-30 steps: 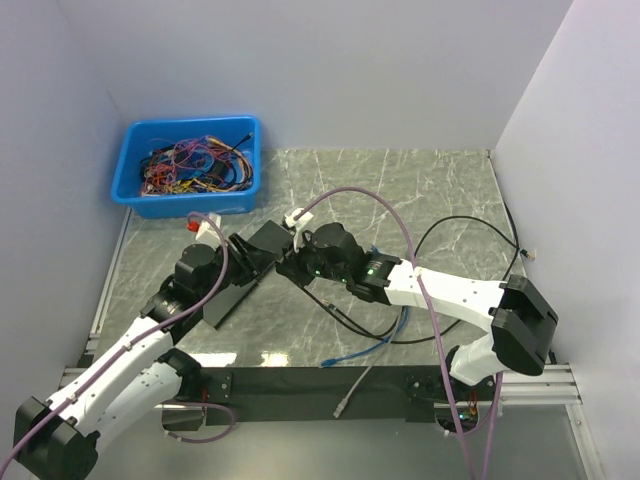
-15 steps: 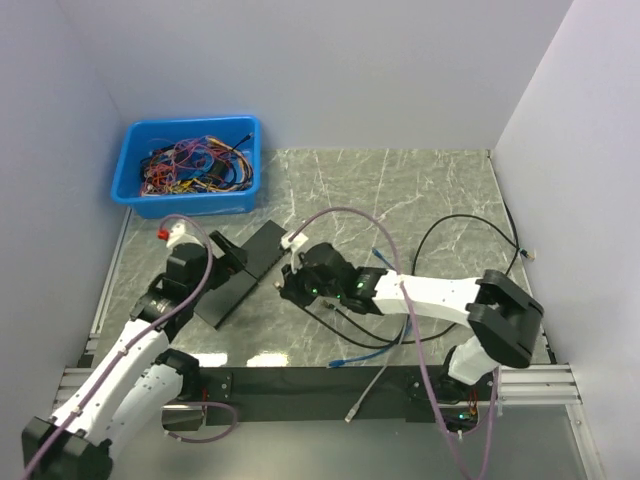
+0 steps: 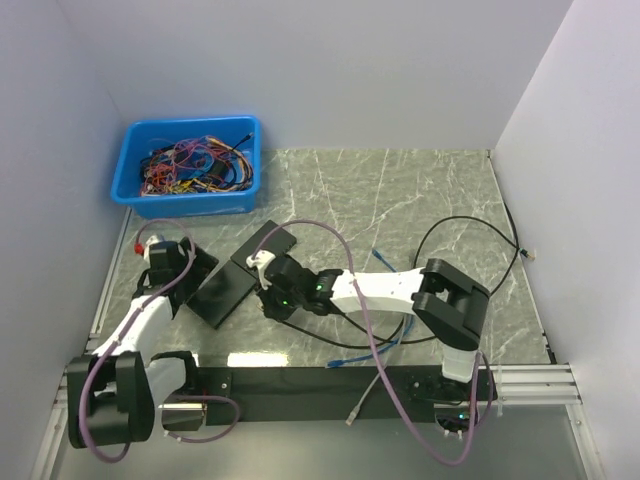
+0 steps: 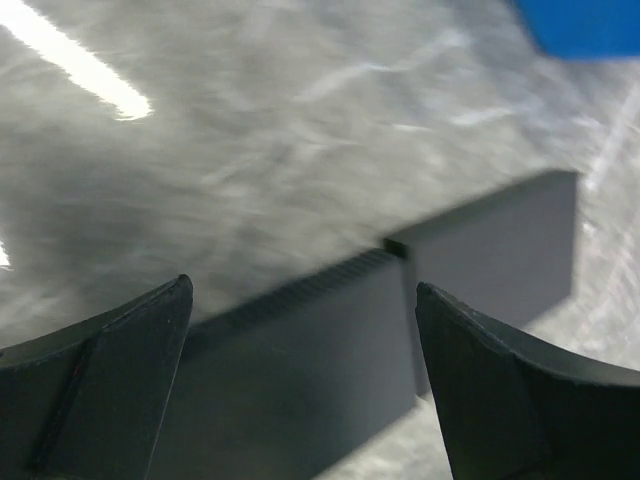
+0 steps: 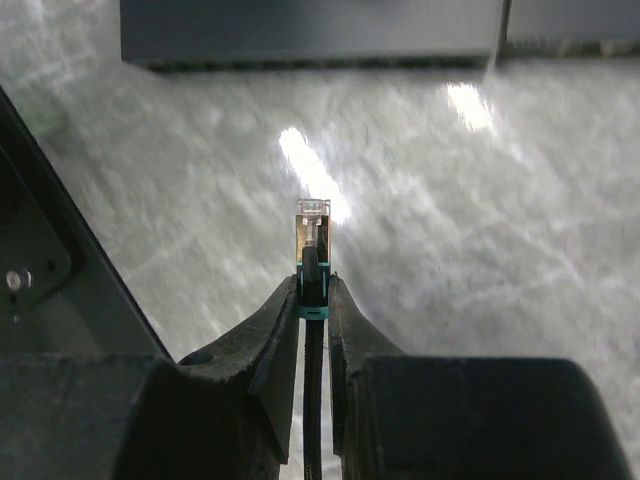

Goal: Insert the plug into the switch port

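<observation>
The switch (image 3: 243, 272) is a flat black box lying diagonally on the marble table. My left gripper (image 3: 196, 268) is open at its left end. In the left wrist view the switch (image 4: 300, 380) lies below and between the open fingers (image 4: 302, 290), which hold nothing. My right gripper (image 3: 268, 290) sits just right of the switch's near side. In the right wrist view it (image 5: 313, 285) is shut on a clear plug with a teal boot (image 5: 313, 235), on a black cable. The plug points toward the switch (image 5: 310, 30), with bare table between them.
A blue bin (image 3: 133, 170) full of tangled wires stands at the back left. A black cable loop (image 3: 470, 225) lies right of my right arm, and a blue cable runs under the arm. A grey cable (image 3: 358, 398) crosses the front rail. White walls close in both sides.
My left arm has pulled back to the left, off the switch's middle to its left end. My right gripper has moved down with the plug, closer to the table.
</observation>
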